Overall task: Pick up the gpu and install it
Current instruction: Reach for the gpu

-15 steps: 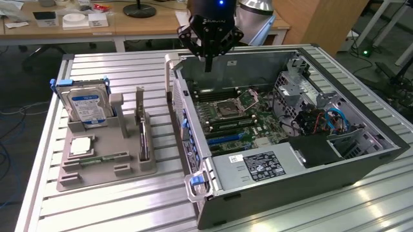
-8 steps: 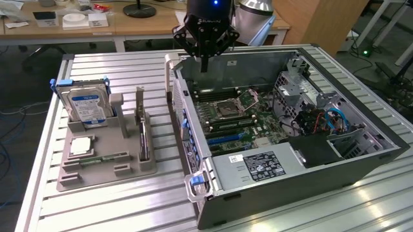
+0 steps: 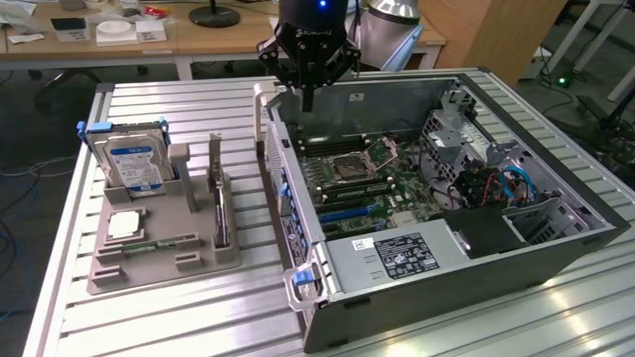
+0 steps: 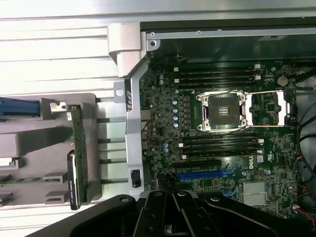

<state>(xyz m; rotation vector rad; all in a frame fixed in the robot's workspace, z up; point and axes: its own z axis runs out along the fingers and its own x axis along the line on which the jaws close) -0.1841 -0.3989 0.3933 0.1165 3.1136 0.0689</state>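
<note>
Exterior view: gripper (image 3: pixel 306 103) fingers pressed together, holding nothing, hanging above far edge of open computer case (image 3: pixel 476 279). Gpu (image 3: pixel 216 195) standing on edge in gray holder (image 3: pixel 149 269), beside case on exterior view's left, well apart from gripper. Hard drive (image 3: pixel 134 165) in same holder, farther from case.

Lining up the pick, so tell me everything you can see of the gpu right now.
The gpu stands on its long edge in a slot of the grey holder tray, beside the open computer case. It is a thin green circuit card with a black cooler on one face and a silver metal bracket at one end. Only the tray touches it. The gripper hangs apart from it, over the case.
</note>
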